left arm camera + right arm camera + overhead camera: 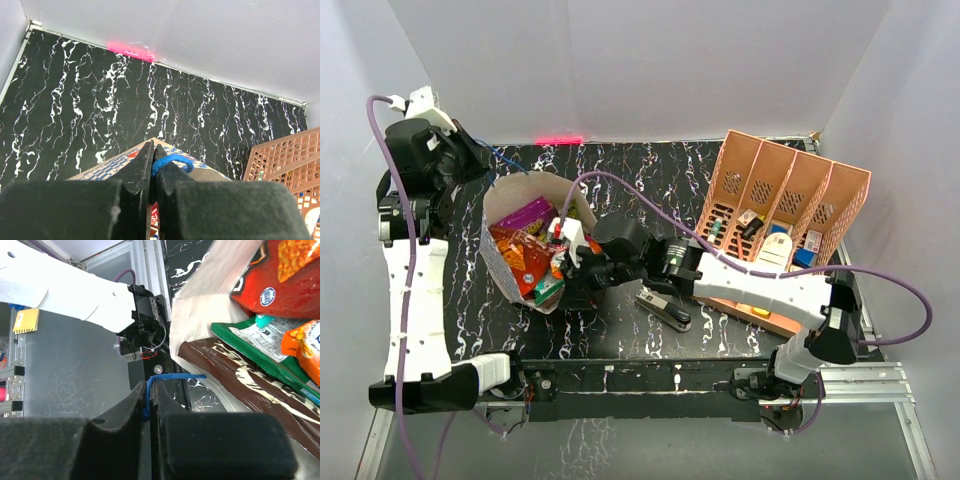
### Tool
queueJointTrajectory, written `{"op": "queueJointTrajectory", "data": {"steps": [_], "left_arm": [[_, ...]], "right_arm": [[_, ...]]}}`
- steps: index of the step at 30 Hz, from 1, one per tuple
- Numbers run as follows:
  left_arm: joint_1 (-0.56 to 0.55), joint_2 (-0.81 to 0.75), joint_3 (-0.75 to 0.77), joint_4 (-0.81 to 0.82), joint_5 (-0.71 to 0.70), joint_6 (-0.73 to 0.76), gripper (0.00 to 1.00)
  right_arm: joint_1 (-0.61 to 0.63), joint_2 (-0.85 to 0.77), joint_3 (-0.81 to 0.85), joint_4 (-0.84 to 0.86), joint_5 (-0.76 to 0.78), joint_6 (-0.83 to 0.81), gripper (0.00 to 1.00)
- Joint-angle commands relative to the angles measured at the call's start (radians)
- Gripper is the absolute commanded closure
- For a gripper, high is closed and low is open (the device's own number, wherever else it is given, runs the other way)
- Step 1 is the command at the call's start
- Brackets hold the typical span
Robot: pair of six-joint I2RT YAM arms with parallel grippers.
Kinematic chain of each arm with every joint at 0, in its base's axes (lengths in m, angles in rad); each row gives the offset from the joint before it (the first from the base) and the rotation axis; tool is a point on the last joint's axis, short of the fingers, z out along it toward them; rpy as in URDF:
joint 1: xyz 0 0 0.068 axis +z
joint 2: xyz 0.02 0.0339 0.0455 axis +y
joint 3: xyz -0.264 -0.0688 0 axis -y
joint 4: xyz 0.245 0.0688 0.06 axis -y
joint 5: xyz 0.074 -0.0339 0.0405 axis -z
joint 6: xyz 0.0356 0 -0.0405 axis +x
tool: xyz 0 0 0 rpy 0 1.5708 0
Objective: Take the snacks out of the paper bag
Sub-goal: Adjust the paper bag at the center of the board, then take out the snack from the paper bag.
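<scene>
The paper bag (496, 262) stands open on the left of the black marbled table, with its mouth spread between my two grippers. Inside lie the snacks: a purple packet (526, 212), an orange-red one (520, 256) and a green one (548, 290). My left gripper (478, 158) (153, 147) is shut on a blue string handle (172, 161) at the bag's far rim (120, 161). The right gripper (563, 268) (148, 387) is shut on the other blue handle (175, 377) at the near rim. The right wrist view looks into the bag past a brown packet (235, 377), a green one (250, 342) and a red one (285, 285).
A salmon-pink compartment organiser (790, 190) with small bottles and boxes stands at the right. A black stapler (666, 309) lies between it and the bag, under my right arm. White walls close in the table on three sides.
</scene>
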Motion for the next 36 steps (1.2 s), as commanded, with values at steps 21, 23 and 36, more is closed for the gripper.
{"op": "queueJointTrajectory", "data": {"steps": [21, 23, 36], "left_arm": [[-0.002, -0.024, 0.018, 0.034, -0.013, 0.041, 1.0], [-0.002, -0.025, 0.02, 0.035, 0.003, 0.036, 1.0], [-0.002, -0.065, -0.019, 0.025, 0.046, -0.003, 1.0]], "right_arm": [[0.003, -0.21, 0.205, -0.362, 0.399, -0.283, 0.01], [0.003, -0.198, 0.228, -0.33, 0.425, -0.322, 0.01], [0.004, -0.087, 0.218, -0.269, 0.255, -1.118, 0.25]]}}
